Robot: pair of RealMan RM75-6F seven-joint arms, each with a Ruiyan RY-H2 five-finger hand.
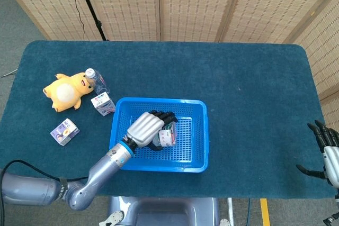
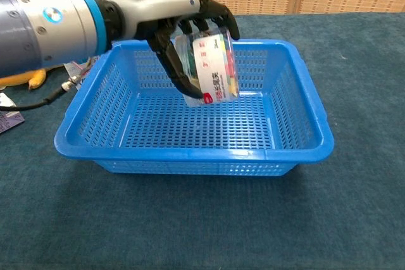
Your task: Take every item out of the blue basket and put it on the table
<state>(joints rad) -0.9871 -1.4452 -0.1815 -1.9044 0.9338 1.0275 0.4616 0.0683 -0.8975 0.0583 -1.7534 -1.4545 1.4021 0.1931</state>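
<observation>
My left hand (image 1: 145, 128) (image 2: 169, 14) grips a clear jar with a white label (image 2: 211, 67) (image 1: 168, 135) and holds it lifted above the floor of the blue basket (image 1: 199, 125) (image 2: 297, 124). Nothing else shows inside the basket. My right hand (image 1: 327, 154) hangs off the table's right front corner with its fingers spread and nothing in it; the chest view does not show it.
Left of the basket on the table lie a yellow plush toy (image 1: 66, 90), a water bottle (image 1: 97, 81), a small white carton (image 1: 103, 103) and a purple packet (image 1: 64, 131). Dark teal cloth covers the table (image 1: 254, 88).
</observation>
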